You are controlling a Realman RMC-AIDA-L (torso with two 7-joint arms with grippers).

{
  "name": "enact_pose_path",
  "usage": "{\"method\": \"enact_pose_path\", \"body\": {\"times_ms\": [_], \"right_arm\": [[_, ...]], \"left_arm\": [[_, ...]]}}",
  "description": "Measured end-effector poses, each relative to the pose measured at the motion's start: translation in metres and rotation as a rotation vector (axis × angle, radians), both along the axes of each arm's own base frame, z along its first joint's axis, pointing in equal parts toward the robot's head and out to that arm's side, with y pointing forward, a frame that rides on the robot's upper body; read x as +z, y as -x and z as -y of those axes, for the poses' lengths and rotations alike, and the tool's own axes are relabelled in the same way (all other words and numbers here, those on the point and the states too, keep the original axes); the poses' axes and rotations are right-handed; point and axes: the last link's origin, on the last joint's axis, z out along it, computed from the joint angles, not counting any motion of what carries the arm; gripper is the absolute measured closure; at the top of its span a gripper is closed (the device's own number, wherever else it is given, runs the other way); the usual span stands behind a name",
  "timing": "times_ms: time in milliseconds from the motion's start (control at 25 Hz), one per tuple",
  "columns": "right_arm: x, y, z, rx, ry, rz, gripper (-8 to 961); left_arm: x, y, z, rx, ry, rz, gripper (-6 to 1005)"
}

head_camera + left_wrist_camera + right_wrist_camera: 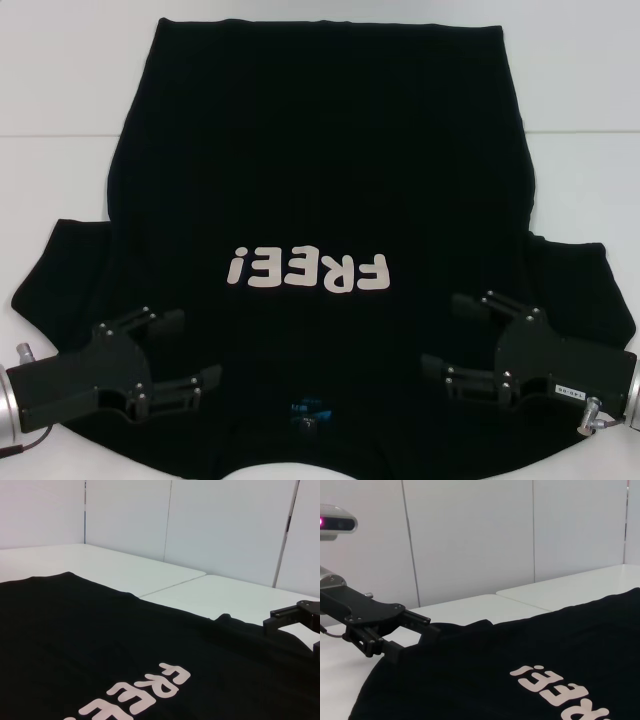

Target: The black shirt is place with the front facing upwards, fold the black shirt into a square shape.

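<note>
The black shirt (320, 200) lies flat and spread out on the white counter (580, 90), front up, with its neck label (310, 408) at the near edge and the hem far away. The left claw (185, 350) sits over the near left shoulder, fingers wide apart. The right claw (450, 335) sits over the near right shoulder, also wide apart. I cannot be sure if the fingers touch the cloth. If one claw pinches only the top layer, or one lifts faster, the fold could come out crooked or bunched.

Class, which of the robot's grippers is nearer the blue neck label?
Left gripper, just beside the blue neck label on the black shirt; right gripper sits slightly farther off.
</note>
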Motion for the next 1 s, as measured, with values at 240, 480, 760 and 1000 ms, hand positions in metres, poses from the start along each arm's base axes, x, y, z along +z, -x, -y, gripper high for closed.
{"method": "enact_pose_path", "body": {"times_ms": [240,480,760,1000], "right_arm": [[0.0,0.001,-0.001,0.003,0.0,0.001,7],[0.0,0.002,-0.003,-0.001,-0.001,0.002,7],[-0.001,0.002,-0.005,-0.004,-0.001,0.003,7],[-0.002,0.005,-0.006,-0.002,0.005,-0.002,7]], "left_arm": [[0.0,0.0,0.0,0.001,-0.001,0.0,95],[0.004,-0.001,-0.005,0.1,0.026,0.066,95],[0.052,0.0,-0.028,0.528,0.143,0.342,96],[0.102,0.024,-0.032,0.887,0.108,0.555,96]]}}
